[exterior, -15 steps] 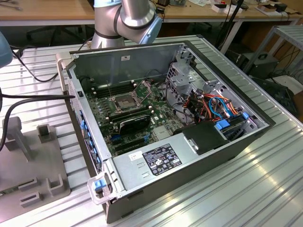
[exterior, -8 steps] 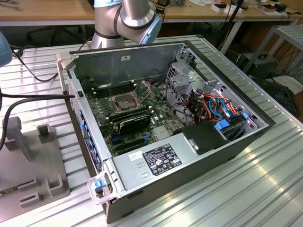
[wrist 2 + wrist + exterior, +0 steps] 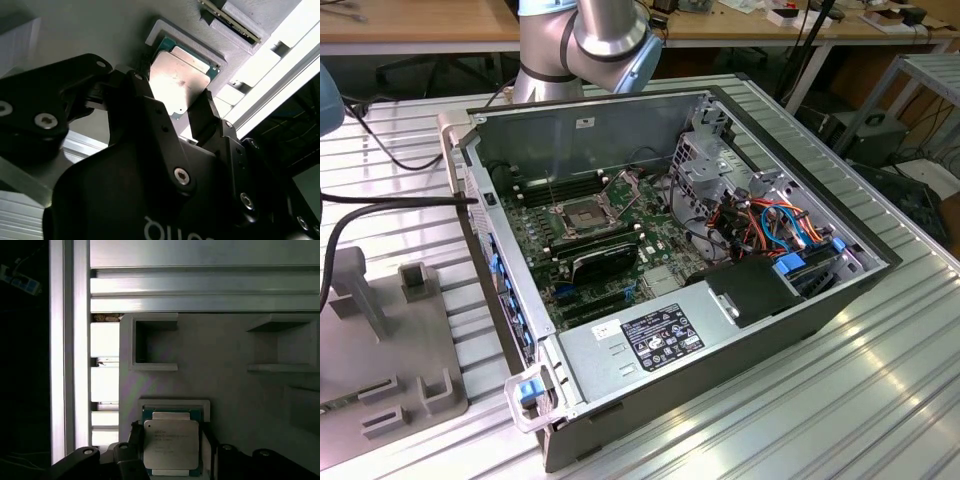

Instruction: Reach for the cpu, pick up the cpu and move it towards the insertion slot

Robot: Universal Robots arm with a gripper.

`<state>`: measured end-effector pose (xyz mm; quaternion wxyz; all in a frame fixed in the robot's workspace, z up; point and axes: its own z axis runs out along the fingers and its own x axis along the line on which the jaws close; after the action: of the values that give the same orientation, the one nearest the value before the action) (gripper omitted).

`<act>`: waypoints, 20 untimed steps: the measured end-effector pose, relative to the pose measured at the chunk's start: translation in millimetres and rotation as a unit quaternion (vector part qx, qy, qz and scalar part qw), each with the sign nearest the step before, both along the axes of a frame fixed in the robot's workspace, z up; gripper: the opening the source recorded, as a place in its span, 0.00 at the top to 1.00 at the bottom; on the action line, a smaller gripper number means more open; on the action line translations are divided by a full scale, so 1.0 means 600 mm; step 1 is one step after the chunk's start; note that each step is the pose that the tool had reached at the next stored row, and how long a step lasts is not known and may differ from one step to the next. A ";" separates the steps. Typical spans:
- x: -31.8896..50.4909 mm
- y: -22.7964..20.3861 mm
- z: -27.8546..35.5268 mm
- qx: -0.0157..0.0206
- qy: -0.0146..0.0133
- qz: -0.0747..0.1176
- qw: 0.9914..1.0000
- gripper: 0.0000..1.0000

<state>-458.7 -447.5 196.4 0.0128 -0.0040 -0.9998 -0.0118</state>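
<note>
Item: cpu (image 3: pixel 182 75), flat in grey tray (image 3: pixel 225 390) recess. Your pincer (image 3: pixel 176 93): closed on it, one finger against each opposite edge.

1. The arm (image 3: pixel 605 35): a silver joint (pale-blue cap on its side) at the exterior view's top edge.
2. The gripper (image 3: pixel 176 102): black, with bolted linkages, seen in the second wrist view.
3. Its fingers (image 3: pixel 145 100) stand parted, a clear gap between the tips.
</note>
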 end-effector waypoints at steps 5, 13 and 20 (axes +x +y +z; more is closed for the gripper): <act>0.000 0.0000 0.003 0.000 0.001 0.000 1.000 0.45; 0.000 0.0000 0.007 0.000 0.001 0.000 1.000 0.45; 0.000 0.0000 0.013 0.000 0.001 0.000 1.000 0.45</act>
<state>-458.5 -447.5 204.3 0.0134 -0.0041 -0.9998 -0.0122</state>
